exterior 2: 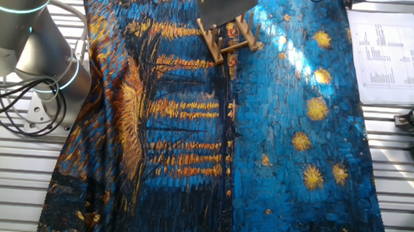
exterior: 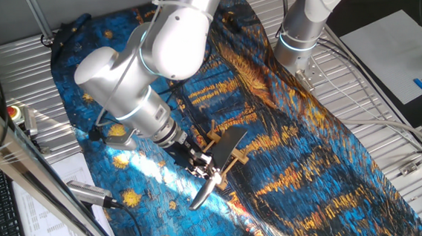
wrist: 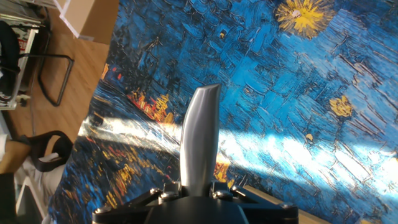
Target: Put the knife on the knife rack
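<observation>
Pinching the short silvery-grey handle of the broad dull-grey cleaver knife (exterior: pixel 219 163), the two-finger gripper (exterior: pixel 202 164) holds its blade over the small light-brown wooden knife rack (exterior: pixel 227 160); the knife's long axis runs from seven to one o'clock, across the rails.

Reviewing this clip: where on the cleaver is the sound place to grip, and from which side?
The handle, from its free end. The knife has its broad blade over the knife rack, handle jutting clear. The gripper already grips there, jaws near the blade end.
</observation>
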Controlling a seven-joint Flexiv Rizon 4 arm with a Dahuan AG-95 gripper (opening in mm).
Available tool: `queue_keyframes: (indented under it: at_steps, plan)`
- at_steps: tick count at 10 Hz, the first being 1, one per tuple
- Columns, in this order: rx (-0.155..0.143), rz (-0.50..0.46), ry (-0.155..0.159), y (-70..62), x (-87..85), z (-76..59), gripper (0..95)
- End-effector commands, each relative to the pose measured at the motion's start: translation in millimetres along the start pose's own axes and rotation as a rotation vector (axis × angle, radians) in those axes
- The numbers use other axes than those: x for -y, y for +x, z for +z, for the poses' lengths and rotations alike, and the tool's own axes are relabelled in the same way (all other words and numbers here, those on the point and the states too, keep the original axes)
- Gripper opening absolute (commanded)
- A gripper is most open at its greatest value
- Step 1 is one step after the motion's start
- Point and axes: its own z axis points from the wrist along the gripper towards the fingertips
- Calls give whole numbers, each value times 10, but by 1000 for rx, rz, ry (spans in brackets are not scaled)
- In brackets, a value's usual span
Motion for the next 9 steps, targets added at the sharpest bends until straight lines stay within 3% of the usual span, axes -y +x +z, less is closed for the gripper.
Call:
queue_keyframes:
  at_steps: [1,9]
  plan:
    - [7,3,-15,8,2,1,0]
    - [4,28,-41,43,81,22,0]
